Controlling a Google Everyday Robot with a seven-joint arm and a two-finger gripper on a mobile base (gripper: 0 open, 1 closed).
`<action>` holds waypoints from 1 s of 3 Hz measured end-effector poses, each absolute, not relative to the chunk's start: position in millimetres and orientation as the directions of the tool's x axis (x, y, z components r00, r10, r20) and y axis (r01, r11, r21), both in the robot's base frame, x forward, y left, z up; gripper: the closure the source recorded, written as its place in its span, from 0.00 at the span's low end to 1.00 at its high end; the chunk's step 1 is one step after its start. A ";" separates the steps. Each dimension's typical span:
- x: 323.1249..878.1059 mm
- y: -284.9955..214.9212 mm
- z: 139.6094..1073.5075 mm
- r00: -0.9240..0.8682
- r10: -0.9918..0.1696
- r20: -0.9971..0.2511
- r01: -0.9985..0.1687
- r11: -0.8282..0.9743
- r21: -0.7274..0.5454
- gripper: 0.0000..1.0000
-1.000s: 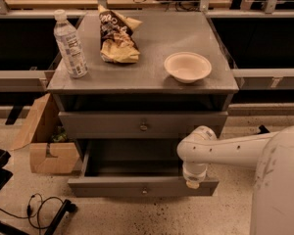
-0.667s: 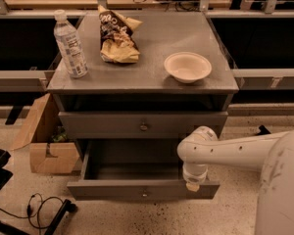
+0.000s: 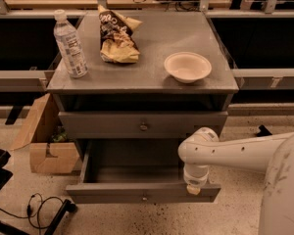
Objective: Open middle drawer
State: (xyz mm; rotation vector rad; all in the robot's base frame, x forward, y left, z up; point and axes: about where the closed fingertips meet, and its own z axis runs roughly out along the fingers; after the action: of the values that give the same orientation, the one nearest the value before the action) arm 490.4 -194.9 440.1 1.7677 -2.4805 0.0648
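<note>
Gripper (image 3: 193,189) points straight down at the right end of the middle drawer (image 3: 108,193), on its front's top edge, probably touching. Grip state: can't tell. White arm (image 3: 235,153) comes in level from the right, wrist bent down. The middle drawer is pulled well out, its grey tray floor showing. The drawer above (image 3: 98,124) is shut. On the cabinet top (image 3: 152,38), a pale bowl (image 3: 187,66) stands upright.

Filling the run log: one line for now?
middle drawer: pulled out | gripper: at its front, right of knob
</note>
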 end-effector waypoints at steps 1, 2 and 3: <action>490.4 -194.9 440.1 -0.324 -0.941 0.102 -0.945 0.327 0.020 0.33; 490.4 -194.9 440.1 -0.324 -0.941 0.102 -0.945 0.327 0.021 0.09; 490.4 -194.9 440.1 -0.324 -0.941 0.102 -0.945 0.327 0.021 0.00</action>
State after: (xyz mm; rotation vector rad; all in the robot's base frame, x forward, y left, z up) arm 490.4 -194.9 440.1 1.7676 -2.4805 0.0647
